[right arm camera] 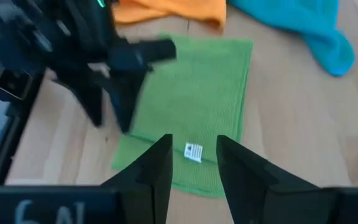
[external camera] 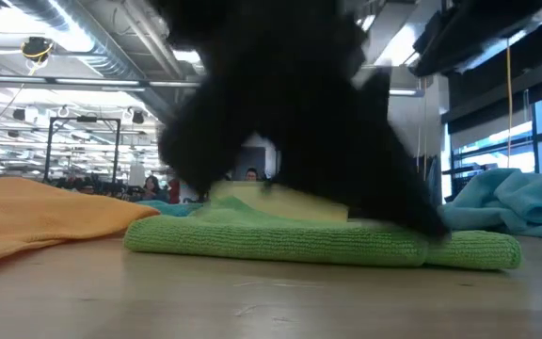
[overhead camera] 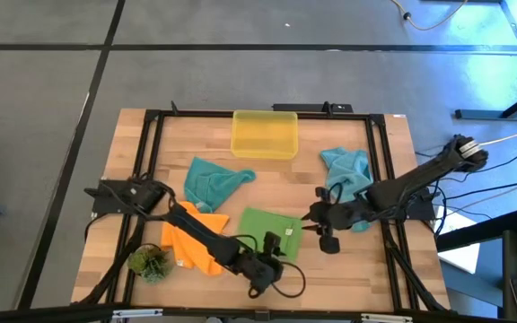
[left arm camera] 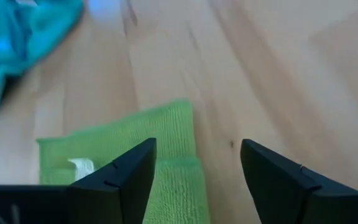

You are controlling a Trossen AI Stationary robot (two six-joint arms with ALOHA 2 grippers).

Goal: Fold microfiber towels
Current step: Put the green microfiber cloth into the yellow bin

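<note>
**Green towel lies folded, both arms at its edges**

The green towel (overhead camera: 271,233) lies flat in a neat rectangle on the wooden table (overhead camera: 348,269), well in front of the yellow bin (overhead camera: 264,134). It looks doubled over already, which would explain why both arms sit so close to it.

The left gripper (left arm camera: 197,177) is at the towel's edge farthest from the bin, its jaws spread wide with nothing between them, only a corner of green cloth and bare wood below. I'd judge it has no grip on the fold. The right gripper (right arm camera: 192,163) is at the right side of the towel, jaws only a little apart, above the small white tag (right arm camera: 194,151) without clamping the cloth as far as I can tell.

The other towels wait unfolded: the orange towel (overhead camera: 194,242) crumpled just beside the green one, a teal towel (overhead camera: 212,180) between it and the bin, and a second teal towel (overhead camera: 346,172) heaped to the bin's other side. A small plant tuft (overhead camera: 149,262) sits beyond the orange towel.
</note>
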